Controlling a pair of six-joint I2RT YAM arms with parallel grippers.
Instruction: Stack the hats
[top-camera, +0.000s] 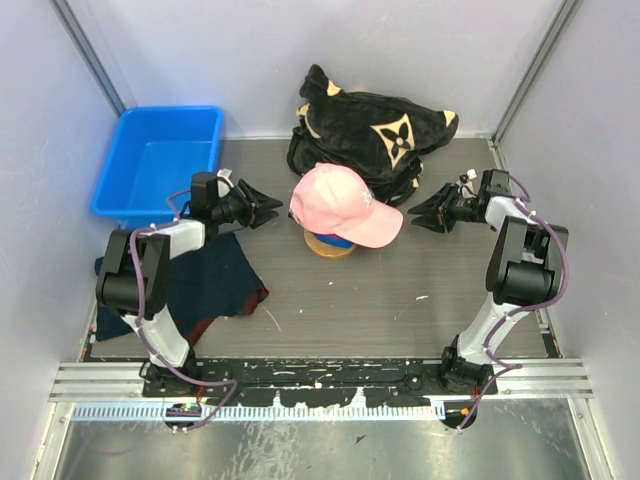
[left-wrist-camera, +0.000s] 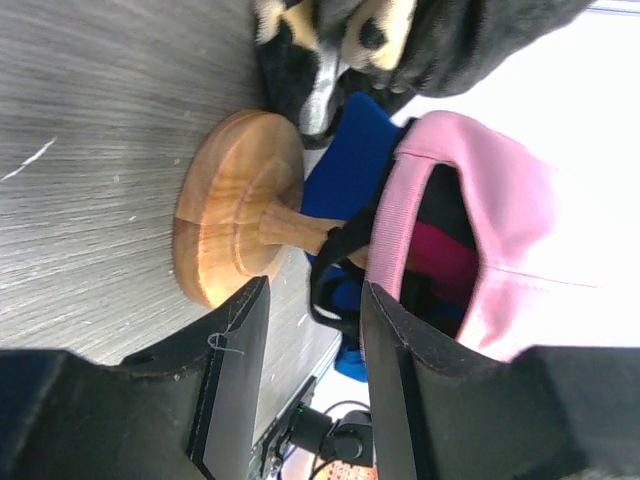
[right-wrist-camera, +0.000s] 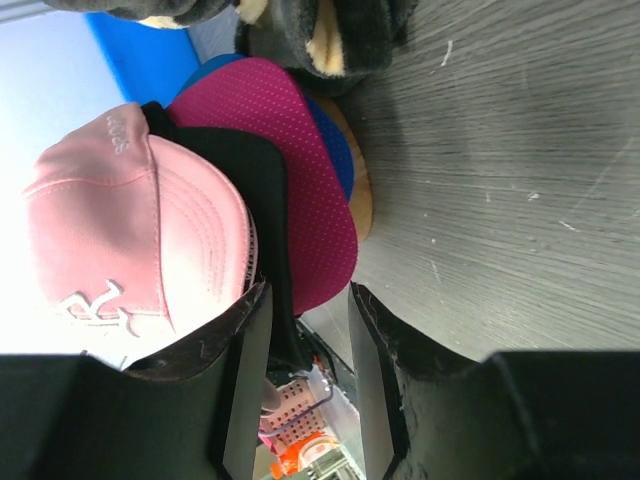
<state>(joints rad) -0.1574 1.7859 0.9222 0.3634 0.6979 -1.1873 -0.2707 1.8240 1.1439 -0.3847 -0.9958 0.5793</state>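
Hats stacked on round wooden stand, mid-table. Soft light pink cap on top, white stitched logo, small lettering unreadable. Under it black cap, mesh magenta brim, blue cap. Left gripper sits just left of stand and right gripper to its right, both released, empty. Fuzzy black plush bundle behind stand. Grey wood-grain table lies open in front.

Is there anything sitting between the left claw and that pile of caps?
Nothing visible. Only bare table separates the open left gripper from the pink cap topping the stack on its wooden stand. The black plush bundle lies behind the caps, not between.
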